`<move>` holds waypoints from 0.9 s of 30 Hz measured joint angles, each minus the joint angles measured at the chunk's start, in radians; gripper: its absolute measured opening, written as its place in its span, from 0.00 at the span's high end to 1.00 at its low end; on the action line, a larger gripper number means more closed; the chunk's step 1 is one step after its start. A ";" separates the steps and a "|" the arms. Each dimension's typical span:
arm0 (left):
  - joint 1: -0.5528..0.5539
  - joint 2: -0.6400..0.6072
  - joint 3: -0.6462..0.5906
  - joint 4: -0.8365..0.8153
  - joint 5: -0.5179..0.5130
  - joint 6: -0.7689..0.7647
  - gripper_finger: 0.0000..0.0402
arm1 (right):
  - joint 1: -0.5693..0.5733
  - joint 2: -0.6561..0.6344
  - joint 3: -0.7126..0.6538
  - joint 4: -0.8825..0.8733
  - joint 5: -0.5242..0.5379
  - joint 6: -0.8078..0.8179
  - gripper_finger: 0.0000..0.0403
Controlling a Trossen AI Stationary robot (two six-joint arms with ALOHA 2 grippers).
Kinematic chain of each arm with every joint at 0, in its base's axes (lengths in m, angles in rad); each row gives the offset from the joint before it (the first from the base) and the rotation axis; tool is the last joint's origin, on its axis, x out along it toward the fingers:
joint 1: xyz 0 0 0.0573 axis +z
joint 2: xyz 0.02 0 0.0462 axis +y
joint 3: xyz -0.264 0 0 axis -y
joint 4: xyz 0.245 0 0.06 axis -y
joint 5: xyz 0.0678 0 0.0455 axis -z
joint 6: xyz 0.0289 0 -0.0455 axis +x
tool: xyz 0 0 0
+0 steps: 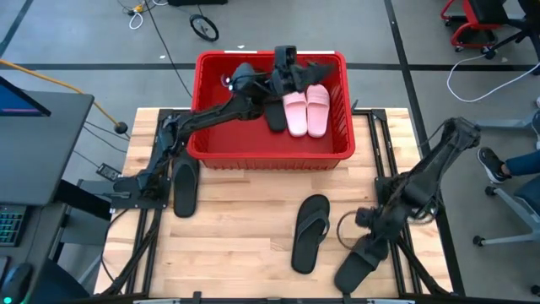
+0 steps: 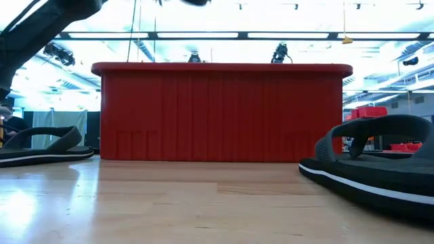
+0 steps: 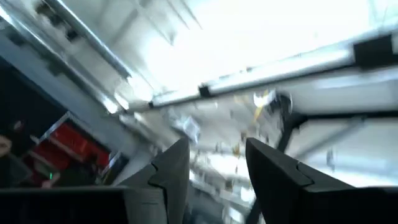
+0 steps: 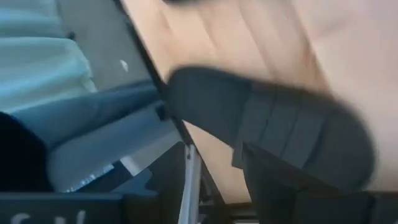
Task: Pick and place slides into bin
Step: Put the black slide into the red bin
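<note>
Fingers point(image 3: 214, 177) of the left gripper stood apart, empty, above the bin point(image 1: 274, 150); the right gripper's point(image 1: 364, 218) state could not be told. Its black slide point(image 1: 361, 262) lay close to the counter point(image 1: 245, 228) edge.

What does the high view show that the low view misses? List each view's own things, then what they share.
Only the high view: the pink slides and a black one lying inside the bin, the left gripper raised over the bin's far side, and the right gripper low near a black slide at the table's right front edge.

Only the low view: the bin's ribbed front wall side-on and the ceiling lights behind.

Both: the red bin, the flip-flop in front of it, and the black slide at the table's left.
</note>
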 joint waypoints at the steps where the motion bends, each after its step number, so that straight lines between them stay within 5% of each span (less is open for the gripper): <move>1: -0.023 0.000 0.053 -0.079 0.022 0.043 0.60 | 0.019 0.018 -0.031 0.025 -0.001 0.038 0.60; 3: -0.069 0.000 0.150 -0.257 0.048 0.138 0.60 | 0.047 0.049 -0.079 0.031 0.002 0.121 0.61; 8: -0.177 -0.120 0.035 -0.371 0.038 0.282 0.60 | 0.088 0.084 -0.162 0.018 0.038 0.248 0.62; 27: -0.499 -0.157 0.038 -0.368 0.043 0.315 0.60 | 0.100 0.081 -0.318 0.432 0.024 0.338 0.62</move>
